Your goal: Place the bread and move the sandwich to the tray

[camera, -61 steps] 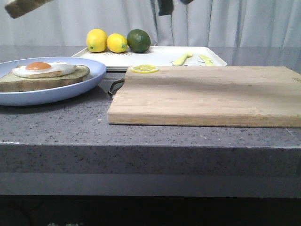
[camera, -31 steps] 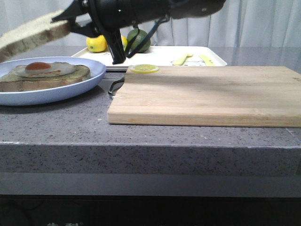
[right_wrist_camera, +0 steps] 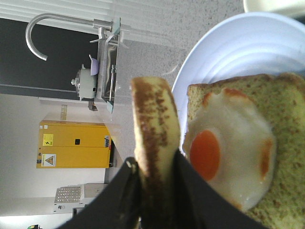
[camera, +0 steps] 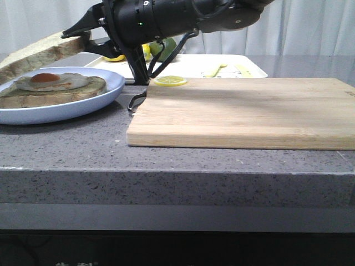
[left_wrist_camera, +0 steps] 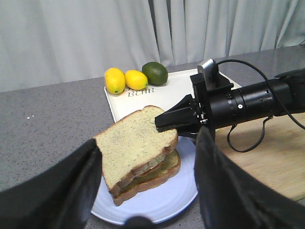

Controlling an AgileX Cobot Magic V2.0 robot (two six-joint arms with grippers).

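My right gripper [camera: 77, 34] reaches in from the right and is shut on the bread [camera: 39, 51], a slice held tilted just above the egg. The same grip shows in the right wrist view [right_wrist_camera: 155, 176], with the bread [right_wrist_camera: 152, 119] edge-on between the fingers. Below it lies the sandwich base [camera: 52, 91], a slice bearing a fried egg [right_wrist_camera: 224, 152], on the light-blue plate [camera: 83, 105]. In the left wrist view my left gripper [left_wrist_camera: 148, 138] is open and empty, with the bread [left_wrist_camera: 133, 143] and the plate [left_wrist_camera: 157, 202] seen between its fingers. The white tray [camera: 194, 66] lies behind.
A wooden cutting board [camera: 244, 111] lies to the right of the plate, with a lemon slice [camera: 170, 81] at its far corner. Two lemons [left_wrist_camera: 125, 80] and a lime [left_wrist_camera: 155, 73] sit on the tray's far end. Small yellow utensils [camera: 224, 68] lie on the tray.
My right arm has come down from above with the bread. The slice has dropped from the top left corner to just over the egg.
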